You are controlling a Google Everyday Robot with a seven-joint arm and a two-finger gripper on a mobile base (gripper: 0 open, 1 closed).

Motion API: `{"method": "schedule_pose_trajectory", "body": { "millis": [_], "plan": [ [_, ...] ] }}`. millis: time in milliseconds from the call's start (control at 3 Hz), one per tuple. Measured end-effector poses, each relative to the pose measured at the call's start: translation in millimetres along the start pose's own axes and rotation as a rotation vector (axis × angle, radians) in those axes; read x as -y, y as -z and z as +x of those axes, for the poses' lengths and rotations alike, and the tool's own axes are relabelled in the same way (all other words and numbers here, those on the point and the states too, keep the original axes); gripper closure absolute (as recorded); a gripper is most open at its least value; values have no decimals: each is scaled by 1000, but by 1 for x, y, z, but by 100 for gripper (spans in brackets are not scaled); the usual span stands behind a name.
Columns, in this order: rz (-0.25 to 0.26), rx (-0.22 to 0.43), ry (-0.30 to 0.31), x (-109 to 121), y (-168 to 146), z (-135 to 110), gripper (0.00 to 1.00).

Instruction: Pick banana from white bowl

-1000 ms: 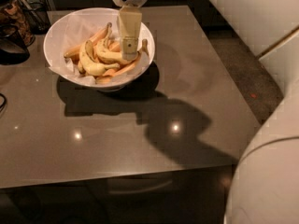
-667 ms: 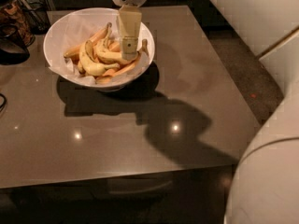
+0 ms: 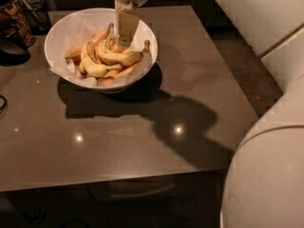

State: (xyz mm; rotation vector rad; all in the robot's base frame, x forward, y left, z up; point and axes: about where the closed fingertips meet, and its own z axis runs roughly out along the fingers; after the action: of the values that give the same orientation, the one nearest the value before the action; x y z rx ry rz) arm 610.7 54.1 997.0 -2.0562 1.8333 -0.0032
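Note:
The white bowl (image 3: pixel 61 32) stands at the table's back left, lined with white paper and holding several bananas. A plump yellow banana (image 3: pixel 118 57) lies across the middle of the pile, its dark stem tip pointing toward the right rim. Slimmer orange-tinted bananas (image 3: pixel 85 45) lie around and under it. My gripper (image 3: pixel 125 41) hangs tilted down from the top edge into the bowl, its tip just above or touching the yellow banana. It holds nothing yet.
The brown table (image 3: pixel 142 141) reaches to the front and right edges, with the arm's shadow across it. Dark objects (image 3: pixel 14 37) stand at the far left by the bowl. My white body (image 3: pixel 270 165) fills the lower right.
The gripper's tip has shifted slightly up and to the left, from the bowl's right side toward its middle. The bowl has not moved.

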Motion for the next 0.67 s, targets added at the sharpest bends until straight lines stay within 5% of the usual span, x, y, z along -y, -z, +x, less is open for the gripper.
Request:
{"method": "schedule_pose_trajectory", "body": {
  "millis": [333, 667],
  "plan": [
    [-6, 12, -9, 2, -3, -1, 66],
    [-35, 19, -11, 0, -11, -7, 77]
  ]
}}
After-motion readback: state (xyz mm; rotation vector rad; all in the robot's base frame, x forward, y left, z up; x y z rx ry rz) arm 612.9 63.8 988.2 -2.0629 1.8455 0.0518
